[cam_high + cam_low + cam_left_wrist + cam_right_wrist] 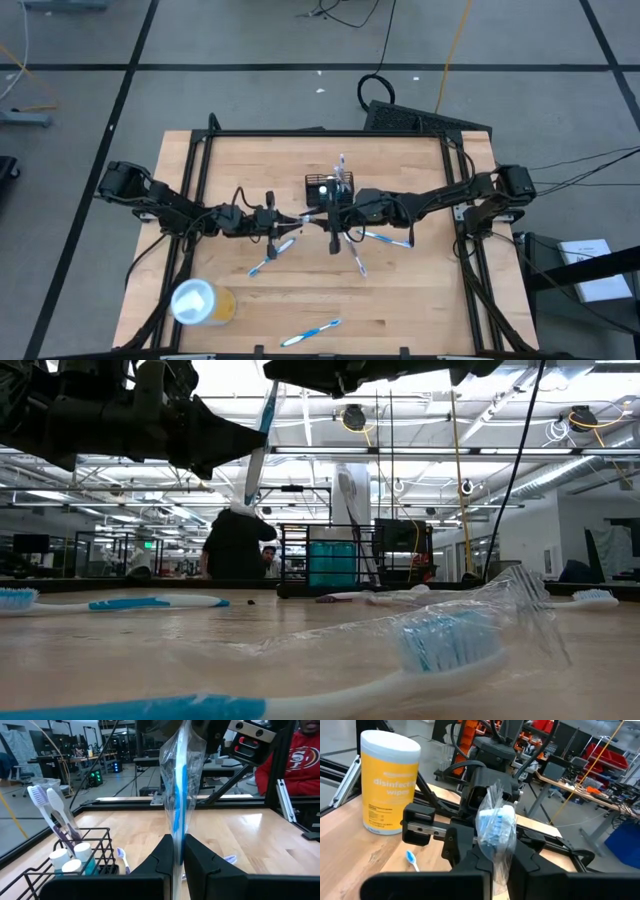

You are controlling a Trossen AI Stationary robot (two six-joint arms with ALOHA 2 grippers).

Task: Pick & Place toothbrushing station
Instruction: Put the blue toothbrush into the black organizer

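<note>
Both grippers clamped on one plastic-wrapped toothbrush point(176, 795): left gripper point(178, 851) low, right gripper point(501, 854) at bristle end. Wire-mesh toothbrushing station point(327, 186) just behind. Best opening the left gripper now, leaving the toothbrush to the right.

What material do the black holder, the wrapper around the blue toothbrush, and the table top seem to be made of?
The holder looks like thin metal wire with a black coating: open grid of rods. The wrapper around the toothbrush seems clear thin plastic film: see-through, crinkled, glossy. The table top looks like pale wood, smooth finish: joined strips with grain.
</note>
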